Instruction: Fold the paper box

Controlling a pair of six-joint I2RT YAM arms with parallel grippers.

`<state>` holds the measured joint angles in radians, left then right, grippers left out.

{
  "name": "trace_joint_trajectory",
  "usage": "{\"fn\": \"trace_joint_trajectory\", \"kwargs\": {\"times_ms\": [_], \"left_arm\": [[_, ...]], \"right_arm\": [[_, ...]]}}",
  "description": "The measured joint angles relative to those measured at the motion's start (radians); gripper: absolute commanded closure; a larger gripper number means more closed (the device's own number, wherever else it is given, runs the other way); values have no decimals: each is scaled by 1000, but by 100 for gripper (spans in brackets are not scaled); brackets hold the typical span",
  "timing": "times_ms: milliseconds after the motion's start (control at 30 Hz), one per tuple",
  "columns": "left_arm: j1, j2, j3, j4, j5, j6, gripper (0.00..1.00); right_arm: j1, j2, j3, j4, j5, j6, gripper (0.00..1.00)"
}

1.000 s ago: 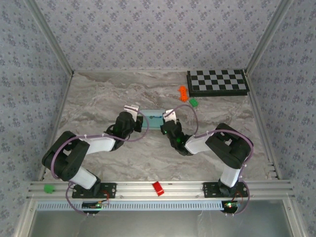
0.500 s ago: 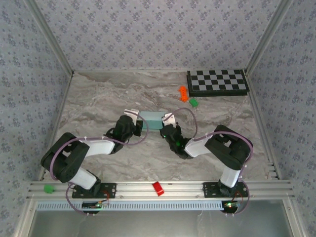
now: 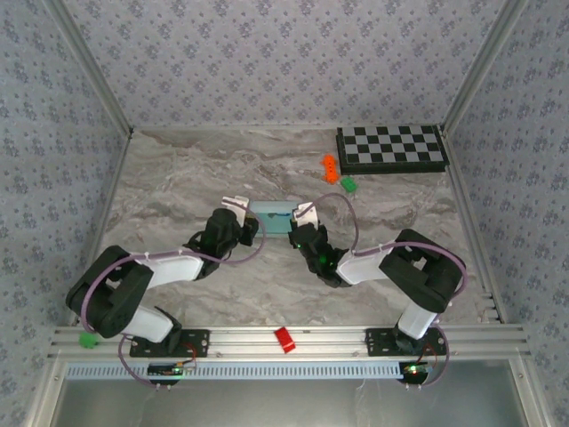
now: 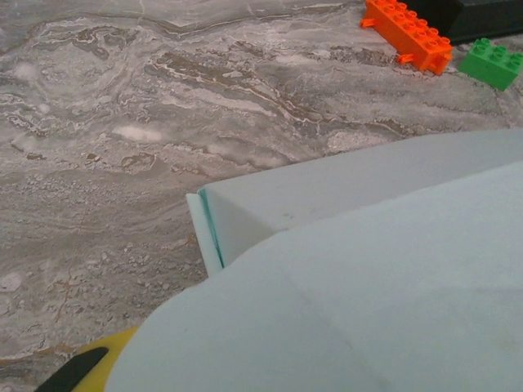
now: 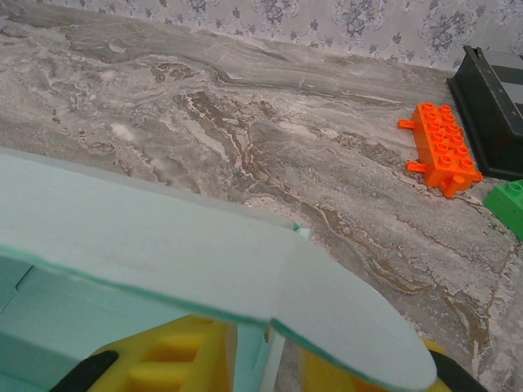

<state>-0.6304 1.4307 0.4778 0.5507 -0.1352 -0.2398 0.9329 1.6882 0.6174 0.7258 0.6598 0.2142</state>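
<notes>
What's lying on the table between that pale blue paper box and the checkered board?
An orange brick and a green brick lie there, nearer the checkered board; the top view shows it.

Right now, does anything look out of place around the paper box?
The paper box looks undamaged. A red block and a green block lie on the front metal rail, off the table.

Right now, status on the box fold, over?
Left gripper and right gripper at opposite ends of the paper box, grip unclear. Box formed, rounded flap untucked. Orange brick, green brick beyond it, not touching.
</notes>
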Motion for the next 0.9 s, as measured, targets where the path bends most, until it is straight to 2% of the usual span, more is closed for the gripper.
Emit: {"fn": "trace_joint_trajectory", "kwargs": {"times_ms": [267,600,733,900], "left_arm": [[0,-69,-47,-11,6,23,50],[0,-243,-97,-114,1,56,43],[0,-342,-134,-179,-56,64,37],[2,-415,-147,-282,-230,32,29]], "right_arm": [[15,-23,-30,-19,0,3,59],[26,-167,-100,-135,1,31,47],[25,-223,-128,-207,23,45,46],[-5,-253,-130,-307,45,61,46]]}}
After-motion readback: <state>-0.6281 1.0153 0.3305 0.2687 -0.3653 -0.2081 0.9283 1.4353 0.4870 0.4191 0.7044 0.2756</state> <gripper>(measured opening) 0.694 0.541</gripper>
